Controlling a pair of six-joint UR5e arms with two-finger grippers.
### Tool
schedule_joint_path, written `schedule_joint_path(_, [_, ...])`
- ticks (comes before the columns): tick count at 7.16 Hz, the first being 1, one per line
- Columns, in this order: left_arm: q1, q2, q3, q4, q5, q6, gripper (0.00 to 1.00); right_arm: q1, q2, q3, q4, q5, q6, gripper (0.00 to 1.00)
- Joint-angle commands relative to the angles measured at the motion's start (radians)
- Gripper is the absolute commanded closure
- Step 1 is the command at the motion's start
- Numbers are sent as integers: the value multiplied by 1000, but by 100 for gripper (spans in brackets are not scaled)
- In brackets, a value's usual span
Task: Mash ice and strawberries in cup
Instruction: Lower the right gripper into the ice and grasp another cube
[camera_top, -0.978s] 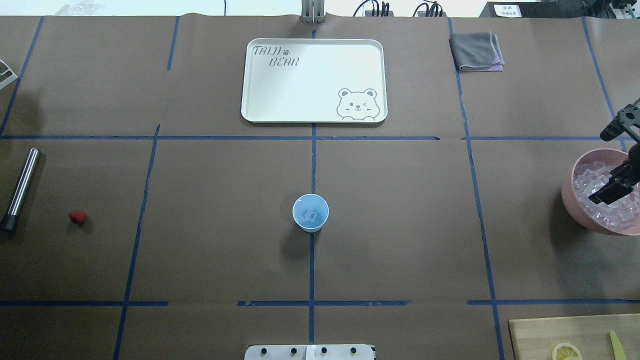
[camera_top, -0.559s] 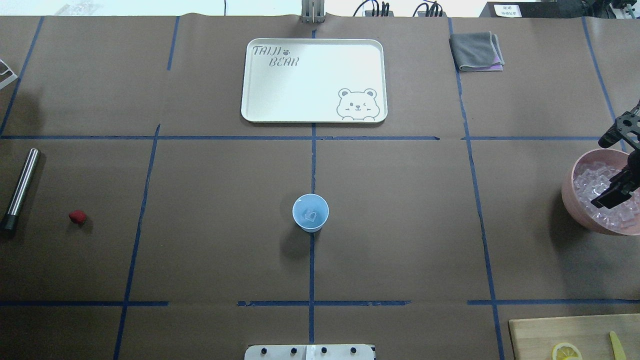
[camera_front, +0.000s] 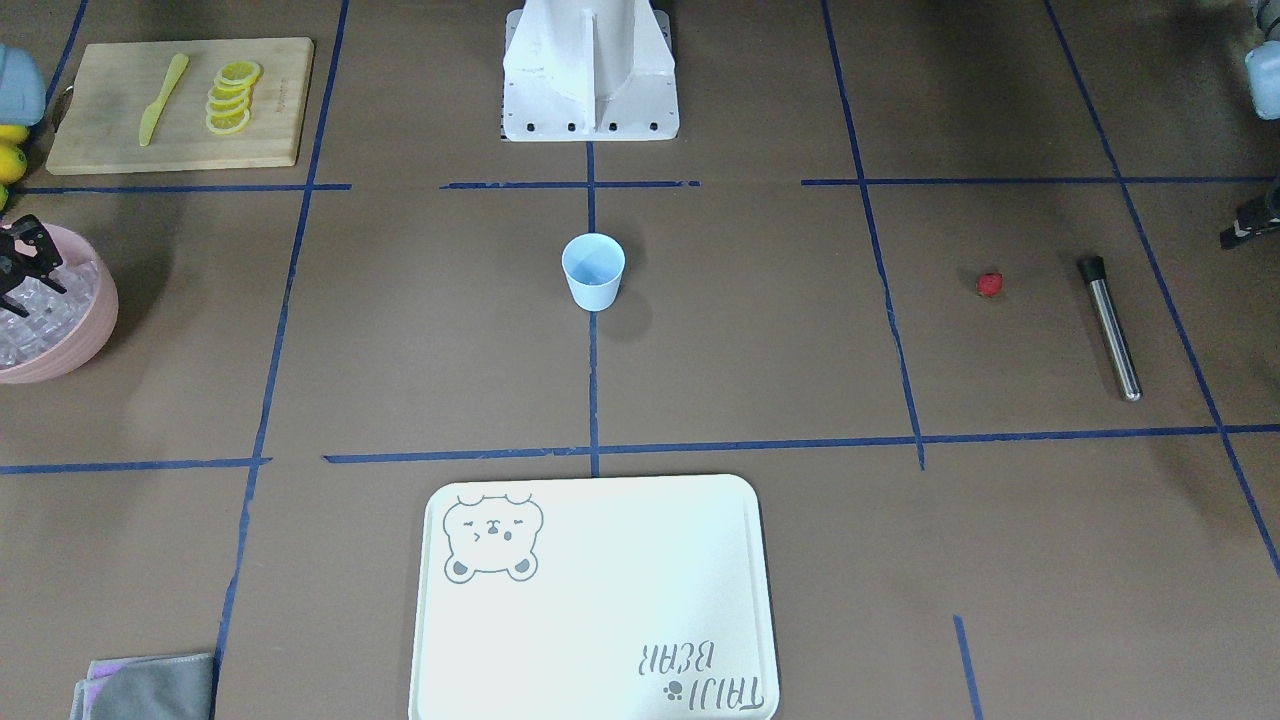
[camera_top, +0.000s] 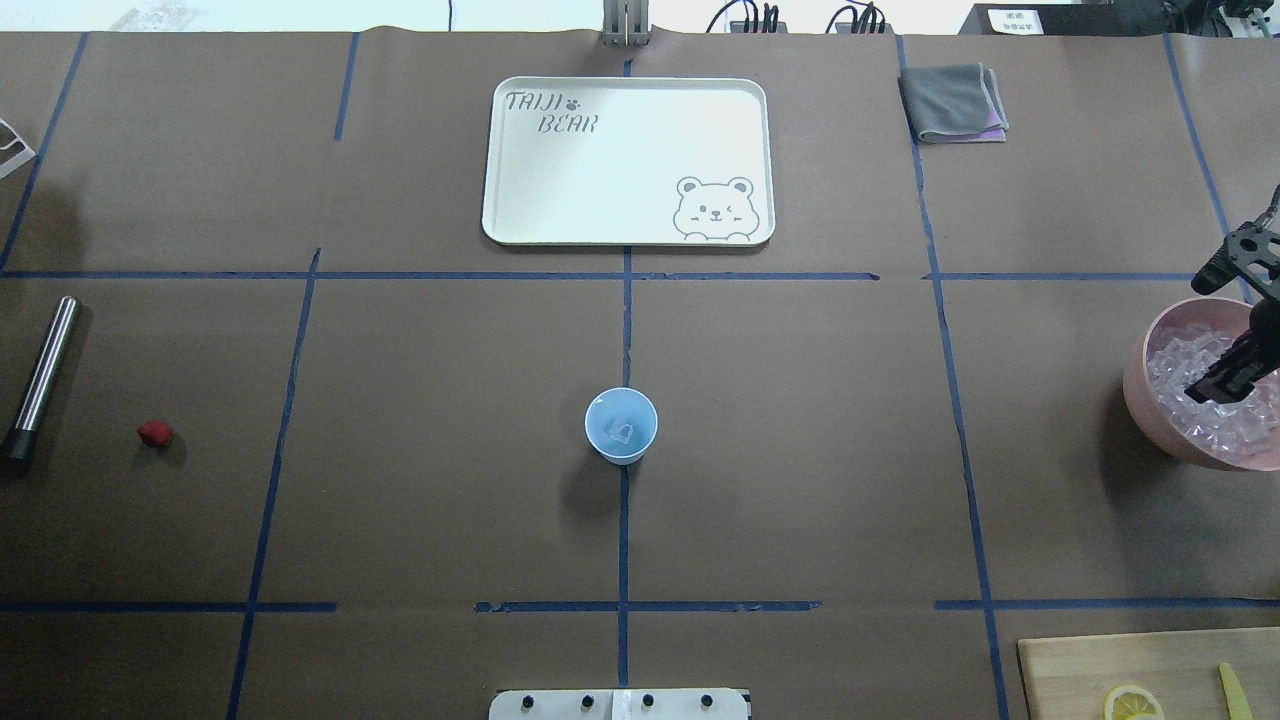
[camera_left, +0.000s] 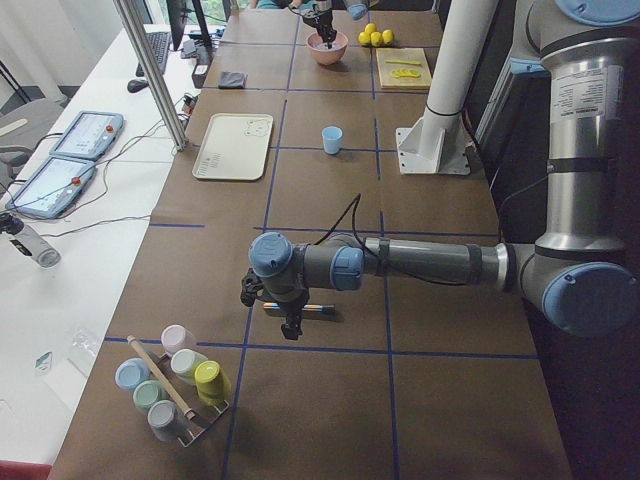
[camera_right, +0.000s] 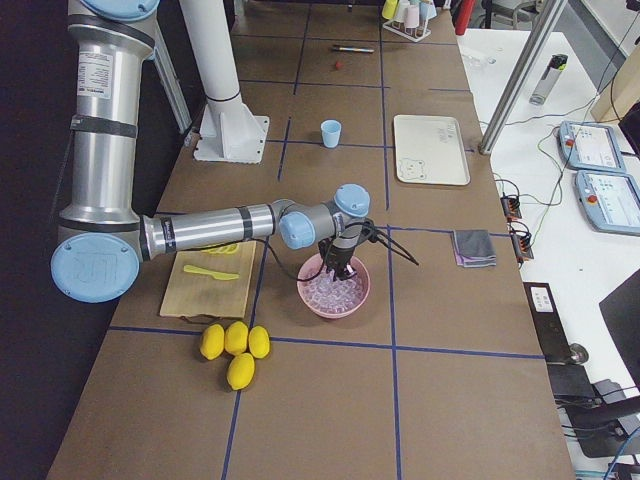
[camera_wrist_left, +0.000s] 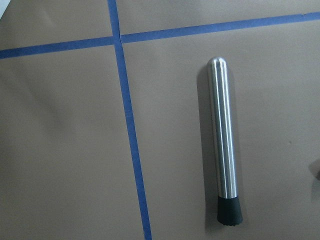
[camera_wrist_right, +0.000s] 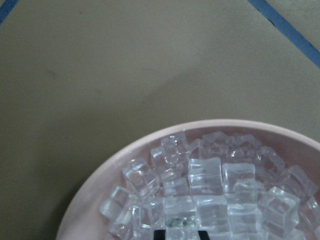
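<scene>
Front view: the cup (camera_front: 593, 272) stands upright near the middle of the counter (camera_front: 420, 360), on a blue tape line. 1 strawberry (camera_front: 989, 284) lies well apart from it toward the robot's left, near a steel rod (camera_front: 1110, 325) with a black end. At the opposite end the right gripper (camera_front: 15, 275) is over the ice (camera_front: 30, 325) heaped in a pink bowl (camera_front: 95, 325). A dark part of the left gripper (camera_front: 1245, 228) shows at the edge past the rod; I cannot tell whether it is apart or together. A board (camera_front: 100, 140) carries lemon slices (camera_front: 230, 100) and a yellow knife (camera_front: 160, 100). A bear tray (camera_front: 600, 640) and a grey cloth (camera_front: 150, 690) lie along the near edge.

Overhead view: 1 clear cube of ice lies in the bottom of the cup. The right gripper reaches down to the heap in the bowl. The strawberry lies near the rod's black end, not touching it.

Left side view: the left gripper hangs pointing down above the rod.

Right side view: the right gripper points down into the bowl. 4 lemons (camera_right: 235, 350) lie just beside the board.

Left wrist view: the rod lies flat on the counter, black end at the bottom, beside a tape crossing.

Right wrist view: the bowl is full of cubes. 2 dark fingertips (camera_wrist_right: 160, 234) show at the bottom edge with a narrow gap between them, at the ice. Whether they clamp a cube I cannot tell.
</scene>
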Motion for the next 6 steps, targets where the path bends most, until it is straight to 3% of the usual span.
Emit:
schedule_joint_path(1, [0,0,0,-1,0,-1,0,10,2,8,0,8,-1,97])
schedule_joint_path(3, [0,0,0,1,0,-1,0,44,13,39,-44,8,35,94])
schedule_joint_path(6, [2,0,0,-1,0,1,0,23,51,180,-49,16,650,100])
